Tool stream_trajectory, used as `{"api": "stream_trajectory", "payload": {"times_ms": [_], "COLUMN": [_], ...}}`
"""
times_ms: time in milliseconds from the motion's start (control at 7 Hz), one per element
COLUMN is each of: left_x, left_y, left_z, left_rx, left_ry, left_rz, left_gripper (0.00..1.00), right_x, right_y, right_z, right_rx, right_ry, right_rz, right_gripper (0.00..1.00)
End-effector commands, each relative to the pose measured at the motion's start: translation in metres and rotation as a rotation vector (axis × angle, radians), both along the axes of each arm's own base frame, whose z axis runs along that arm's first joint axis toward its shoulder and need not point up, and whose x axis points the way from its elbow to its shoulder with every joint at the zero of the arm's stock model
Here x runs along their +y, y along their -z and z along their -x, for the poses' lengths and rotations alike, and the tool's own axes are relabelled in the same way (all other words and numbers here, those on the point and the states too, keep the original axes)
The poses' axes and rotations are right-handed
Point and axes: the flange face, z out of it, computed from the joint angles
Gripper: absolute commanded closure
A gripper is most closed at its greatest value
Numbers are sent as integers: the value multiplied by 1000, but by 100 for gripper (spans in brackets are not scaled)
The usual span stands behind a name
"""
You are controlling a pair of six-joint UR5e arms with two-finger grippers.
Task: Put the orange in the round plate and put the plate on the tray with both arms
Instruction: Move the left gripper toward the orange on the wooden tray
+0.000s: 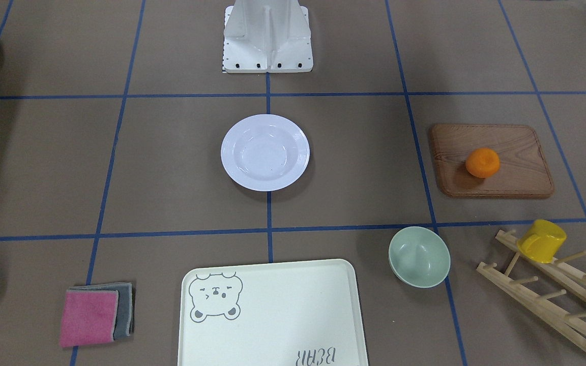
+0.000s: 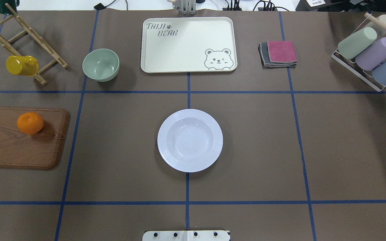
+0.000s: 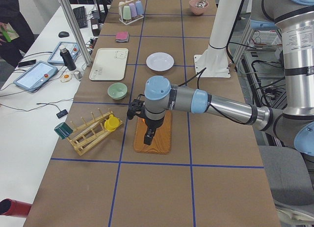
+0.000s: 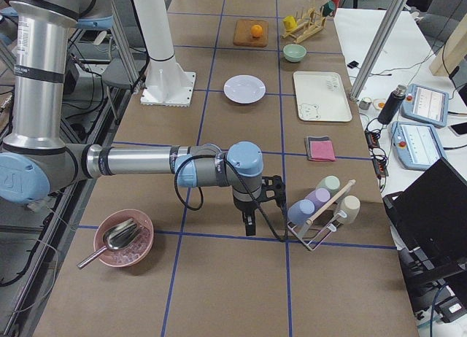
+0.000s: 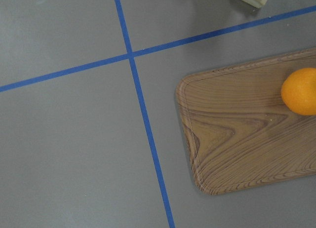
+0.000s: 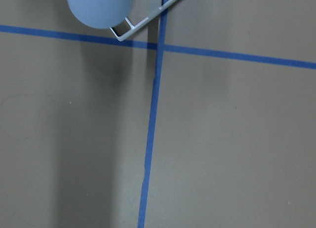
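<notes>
**Poised over the board, orange not yet picked**

Spotted the orange (image 2: 30, 123) at the left edge of the overhead view, resting on the board (image 2: 18, 150) near its upper side. Saw the plate (image 2: 190, 140) empty at dead centre. Saw the tray (image 2: 186, 47) bare at top centre, well apart from the plate.

Caught the left gripper (image 3: 149, 135) only in the left side view, hanging above the board. Found its jaws wide apart, with nothing held. Same story for the right gripper (image 4: 249, 224) at lower centre of the right side view: spread wide, made out nothing in it.

Judged the step in hand to be the reach for the fruit. Found the orange cut off at the right edge of the left wrist view, so needed a sideways shift to centre it before any descent. Called for a plumb drop, jaws spread wider than the fruit, then a soft squeeze at its widest girth.

Reckoned on rolling: round body, dimpled peel, smooth grained wood beneath, and only a low raised rim round the board's edge to check it. Noted the plate's glossy white surface, ringed rim and sunken well, likely to cradle the fruit. Noted the tray's matte cream plastic, rounded corners and low lip.
</notes>
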Motion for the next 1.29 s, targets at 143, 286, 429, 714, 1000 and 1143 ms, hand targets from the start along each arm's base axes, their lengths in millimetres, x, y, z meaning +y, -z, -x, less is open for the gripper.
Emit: {"api": "stream_trajectory", "payload": {"times_ms": [143, 286, 429, 714, 1000, 1143], "left_x": [-29, -36, -40, -42, -34, -27], "left_y": [22, 27, 31, 39, 43, 43], "left_z": [-9, -26, -62, -108, -202, -238], "left_rx": [103, 122, 143, 144, 101, 85], "left_ry": [-31, -8, -20, 86, 151, 146], "left_rz": [-172, -138, -64, 35, 102, 125], "left_gripper": [1, 1, 1, 1, 1, 1], "right_x": [-10, -11, -17, -20, -19, -18], "right_y": [27, 32, 47, 49, 47, 46], "right_z": [4, 7, 32, 61, 63, 63], "right_rx": [-60, -86, -102, -64, -62, -63], "right_ry": [14, -24, -59, -71, -68, -67], "right_rz": [-164, -154, -97, -51, -47, -45], "right_gripper": [0, 0, 0, 0, 0, 0]}}
